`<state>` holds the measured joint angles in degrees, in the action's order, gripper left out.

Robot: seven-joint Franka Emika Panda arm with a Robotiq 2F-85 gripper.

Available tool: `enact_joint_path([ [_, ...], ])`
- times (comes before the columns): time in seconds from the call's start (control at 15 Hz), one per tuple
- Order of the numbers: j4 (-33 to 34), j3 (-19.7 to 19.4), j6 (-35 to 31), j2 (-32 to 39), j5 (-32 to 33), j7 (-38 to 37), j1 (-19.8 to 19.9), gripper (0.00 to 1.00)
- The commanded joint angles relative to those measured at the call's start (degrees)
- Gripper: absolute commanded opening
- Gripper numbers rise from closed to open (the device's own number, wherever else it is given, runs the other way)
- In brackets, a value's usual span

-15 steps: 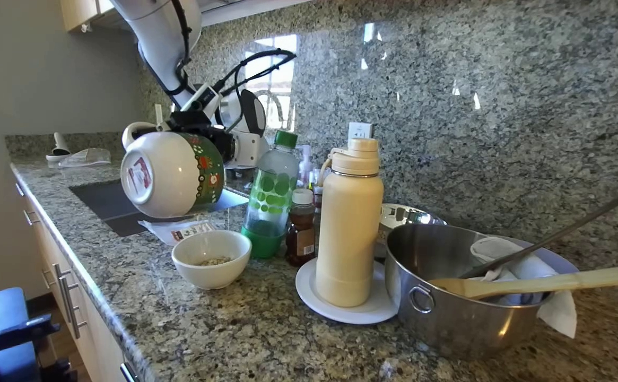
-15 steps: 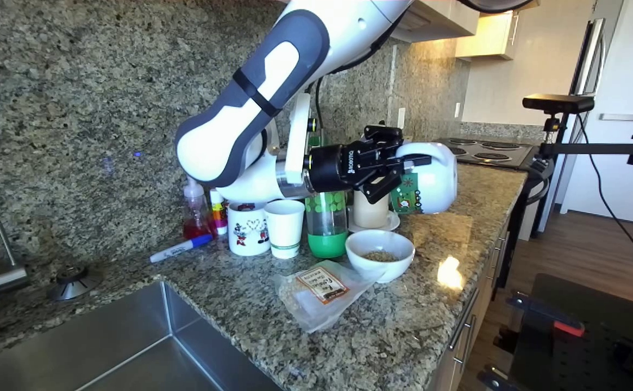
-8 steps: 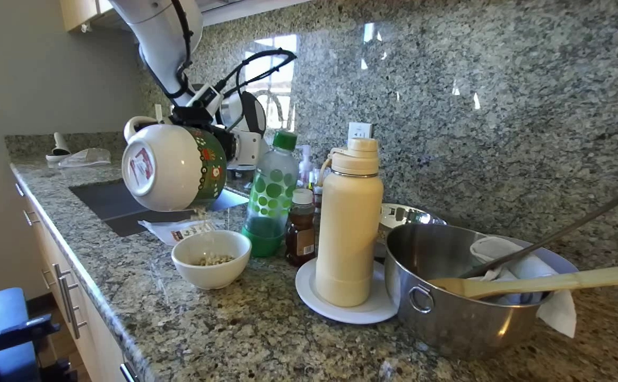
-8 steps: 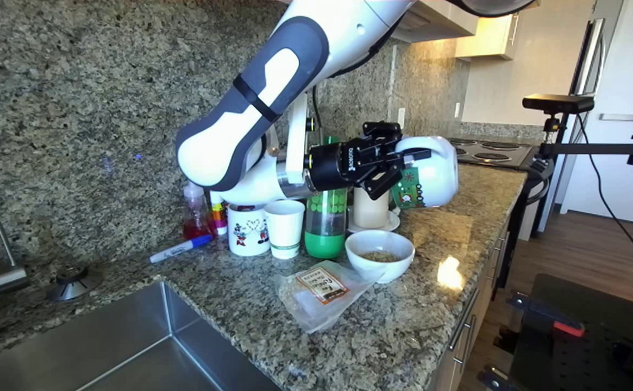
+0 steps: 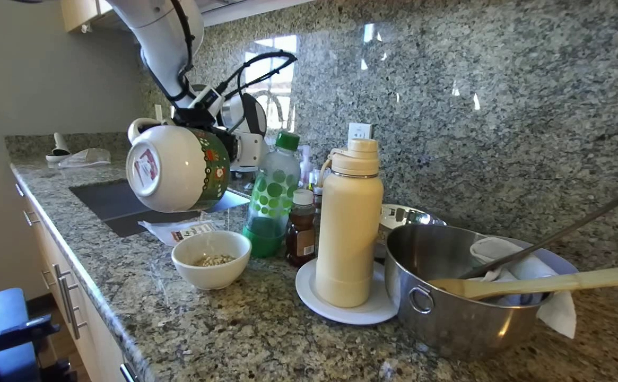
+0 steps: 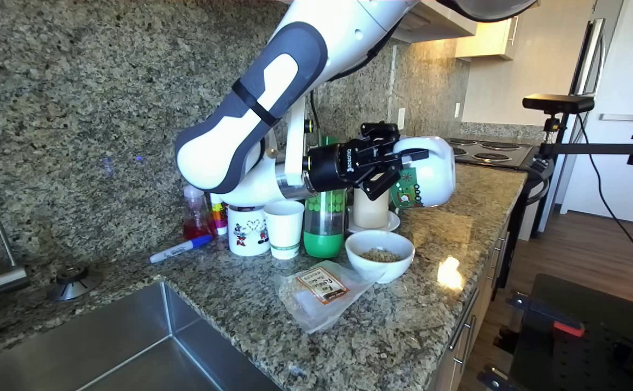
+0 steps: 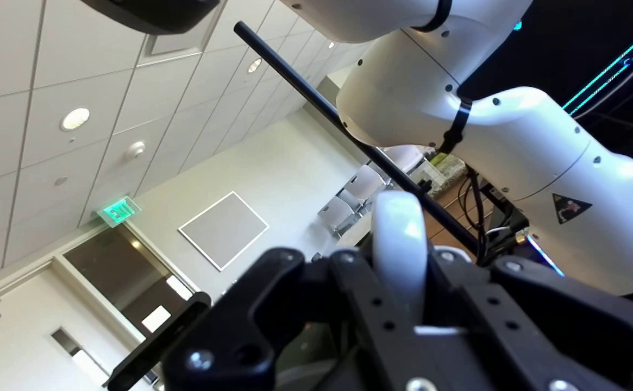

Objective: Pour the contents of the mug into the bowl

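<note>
Mug [image 5: 179, 168] tilted above bowl [image 5: 212, 276]

The mug [image 5: 181, 168] in my hand [image 7: 398, 262] above the bowl [image 5: 209, 273], bowl on the counter [image 5: 266, 342], in an exterior view packet [image 5: 175, 232] behind bowl, flask [image 5: 350, 233] on plate [image 5: 307, 291] right of bowl, pot [image 5: 468, 334] right of flask, utensils [image 5: 542, 283] in pot.

White mug [image 5: 173, 170] with green patterned band [image 5: 215, 170], white bowl [image 5: 210, 273], black pincer [image 7: 400, 263], green-dotted bottle [image 5: 272, 196]
</note>
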<state>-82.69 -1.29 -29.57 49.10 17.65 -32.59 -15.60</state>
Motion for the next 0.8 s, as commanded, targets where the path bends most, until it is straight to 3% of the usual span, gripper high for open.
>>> enact_joint_path([
  [0.0,2.0,-0.1,2.2,-0.3,1.4,1.6,0.0,0.02],
  [0.73,-3.4,-0.4,-11.6,-7.1,-2.7,0.0,1.7,0.02],
])
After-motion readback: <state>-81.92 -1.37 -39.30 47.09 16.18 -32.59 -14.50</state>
